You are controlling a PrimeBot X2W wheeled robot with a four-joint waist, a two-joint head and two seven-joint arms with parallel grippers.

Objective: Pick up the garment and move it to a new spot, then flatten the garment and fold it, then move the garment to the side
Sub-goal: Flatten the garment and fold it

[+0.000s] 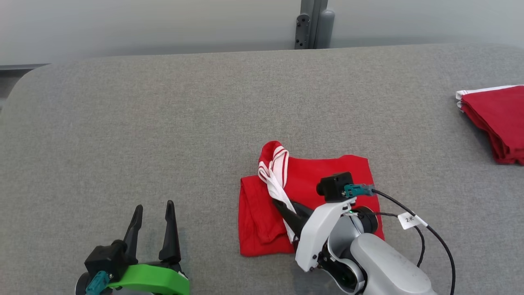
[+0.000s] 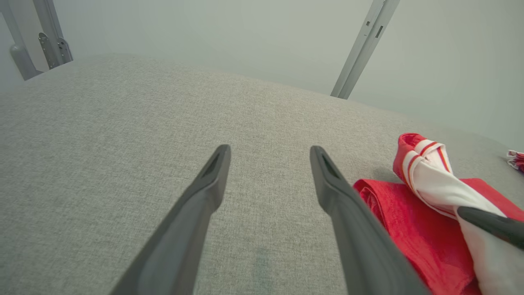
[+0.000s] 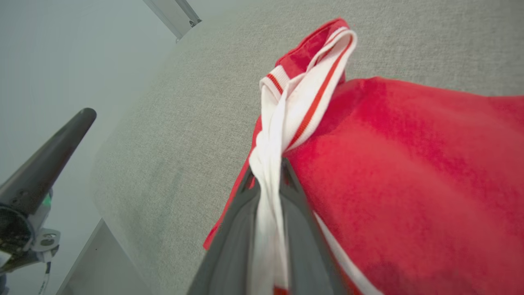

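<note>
Grip: my right gripper (image 1: 285, 206) pinches the white striped trim (image 1: 273, 172) of the red garment (image 1: 327, 174) | my left gripper (image 1: 153, 209) spread wide, empty | Garment: mid grey table (image 1: 163, 123), roughly folded | Progress: fold looks unfinished; moving it aside remains.

A lab-like test bench: grey cloth-covered table (image 1: 163, 123), bare pale wall (image 1: 123, 24), metal post (image 1: 313, 24)

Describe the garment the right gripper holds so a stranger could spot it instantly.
On the grey table, look front and just right of centre. The red garment lies there, its white striped trim pinched by the right gripper; the red stack at the far right edge is neatly folded.
</note>
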